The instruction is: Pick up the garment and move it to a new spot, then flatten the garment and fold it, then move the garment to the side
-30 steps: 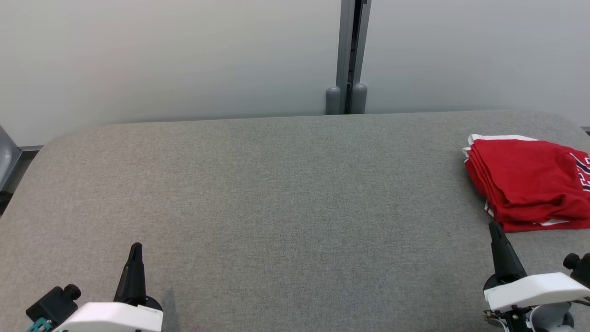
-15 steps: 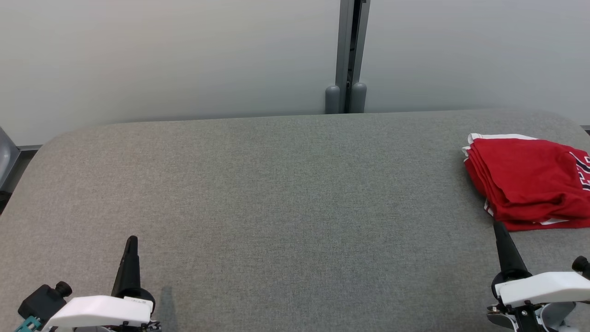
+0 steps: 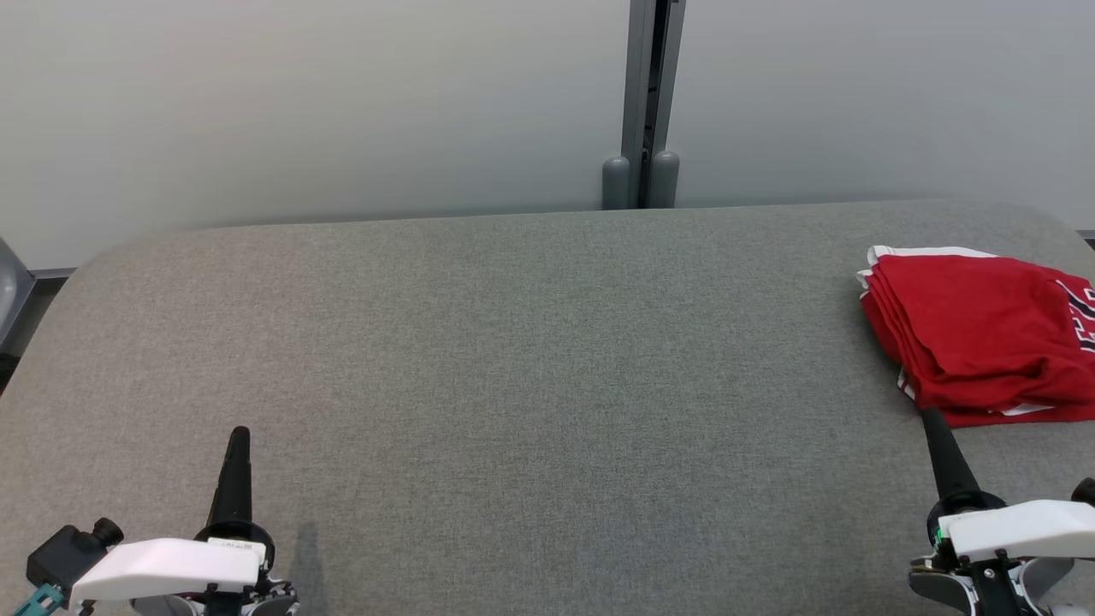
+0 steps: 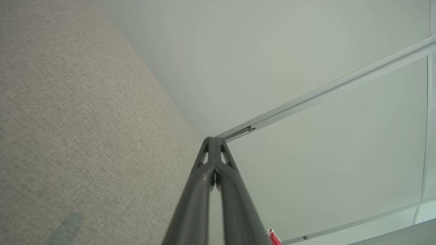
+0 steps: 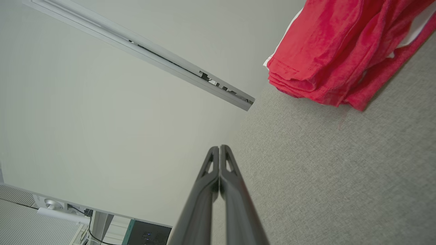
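The folded red garment [image 3: 975, 334] lies at the grey table's [image 3: 513, 342] right edge, while the left gripper [image 3: 238, 436], over the table's near left, and the right gripper [image 3: 929, 417], over its near right, are both clenched empty.

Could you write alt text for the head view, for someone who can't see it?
A folded red garment lies at the right end of a grey fabric-covered table. The left gripper and right gripper, both shut, point up from the lower corners.
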### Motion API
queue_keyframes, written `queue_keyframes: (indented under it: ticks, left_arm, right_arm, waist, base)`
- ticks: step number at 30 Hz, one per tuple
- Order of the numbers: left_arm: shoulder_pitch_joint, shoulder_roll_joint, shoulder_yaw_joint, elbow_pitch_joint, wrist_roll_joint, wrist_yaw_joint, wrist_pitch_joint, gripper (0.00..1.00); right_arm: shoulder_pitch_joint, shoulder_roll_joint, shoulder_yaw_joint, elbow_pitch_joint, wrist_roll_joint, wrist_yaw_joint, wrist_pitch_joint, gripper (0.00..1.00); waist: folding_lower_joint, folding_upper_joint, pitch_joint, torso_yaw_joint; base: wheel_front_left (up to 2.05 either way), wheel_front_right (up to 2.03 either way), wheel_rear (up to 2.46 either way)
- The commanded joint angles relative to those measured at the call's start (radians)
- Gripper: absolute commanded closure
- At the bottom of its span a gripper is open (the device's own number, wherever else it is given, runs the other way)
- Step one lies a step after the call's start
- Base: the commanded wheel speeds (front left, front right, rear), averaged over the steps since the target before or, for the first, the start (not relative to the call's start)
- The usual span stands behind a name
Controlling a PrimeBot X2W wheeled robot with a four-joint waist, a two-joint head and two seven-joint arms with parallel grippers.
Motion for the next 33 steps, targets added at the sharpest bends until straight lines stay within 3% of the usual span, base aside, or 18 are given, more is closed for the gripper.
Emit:
queue_keyframes:
  ticks: [1, 33]
  left_arm:
    - [-0.028, 0.006, 0.007, -0.013, -0.031, -0.008, 0.008, 1.0]
    - [-0.052, 0.008, 0.026, -0.02, -0.295, -0.015, 0.08, 1.0]
  right_arm:
    - [-0.021, -0.003, -0.007, -0.012, 0.032, 0.0, 0.008, 1.0]
    - [-0.027, 0.005, -0.044, -0.013, 0.291, 0.0, 0.075, 1.0]
  waist:
    - [-0.0001, 0.0, 0.0, 0.0]
    - [-0.0001, 0.0, 0.007, -0.005]
  base:
    - [0.0, 0.0, 0.0]
    - [0.0, 0.0, 0.0]
